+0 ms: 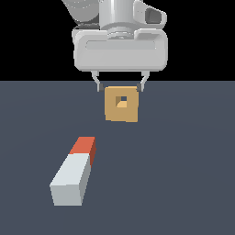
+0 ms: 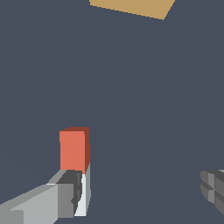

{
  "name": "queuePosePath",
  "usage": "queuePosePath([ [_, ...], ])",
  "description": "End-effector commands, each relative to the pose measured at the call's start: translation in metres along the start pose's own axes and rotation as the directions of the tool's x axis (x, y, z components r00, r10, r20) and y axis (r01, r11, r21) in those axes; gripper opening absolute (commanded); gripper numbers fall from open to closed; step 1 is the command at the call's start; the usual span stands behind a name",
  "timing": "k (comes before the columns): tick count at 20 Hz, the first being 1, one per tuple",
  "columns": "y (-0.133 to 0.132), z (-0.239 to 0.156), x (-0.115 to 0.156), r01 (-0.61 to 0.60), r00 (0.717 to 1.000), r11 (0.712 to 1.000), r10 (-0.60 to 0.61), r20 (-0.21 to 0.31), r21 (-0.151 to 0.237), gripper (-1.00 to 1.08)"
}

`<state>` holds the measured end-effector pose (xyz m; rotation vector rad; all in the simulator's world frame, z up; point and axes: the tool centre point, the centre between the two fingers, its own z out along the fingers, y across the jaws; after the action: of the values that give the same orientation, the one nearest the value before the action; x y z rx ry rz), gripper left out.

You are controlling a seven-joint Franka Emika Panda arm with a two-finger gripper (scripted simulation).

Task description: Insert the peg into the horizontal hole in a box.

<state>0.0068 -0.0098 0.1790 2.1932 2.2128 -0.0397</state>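
The peg [image 1: 74, 169] lies flat on the dark floor, pale grey-white with its red-orange end [image 1: 84, 145] toward the box. The tan box [image 1: 121, 104] stands behind it, its small square hole [image 1: 122, 102] facing the camera. My gripper [image 1: 120, 86] hangs open and empty above the floor, its fingertips showing just over the box's top edge. In the wrist view the peg's red end [image 2: 73, 151] shows beside one finger [image 2: 48, 202], which hides part of the pale length. The other finger [image 2: 213, 189] is far across. The box [image 2: 131, 6] shows at the picture's edge.
The dark grey floor [image 1: 183, 183] spreads around the peg and the box. No other objects show.
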Motion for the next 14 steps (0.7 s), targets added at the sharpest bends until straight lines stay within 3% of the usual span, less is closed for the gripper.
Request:
queuePosePath([
  [1,0.000,0.000,0.000,0.000,1.000,1.000,0.000,0.000,0.000,1.00],
  [8,-0.007,0.008,-0.009,0.001,1.000,1.000,-0.001,-0.002,0.000,1.00],
  [14,-0.026,0.029,-0.032,0.002,1.000,1.000,-0.002,-0.009,0.000,1.00],
])
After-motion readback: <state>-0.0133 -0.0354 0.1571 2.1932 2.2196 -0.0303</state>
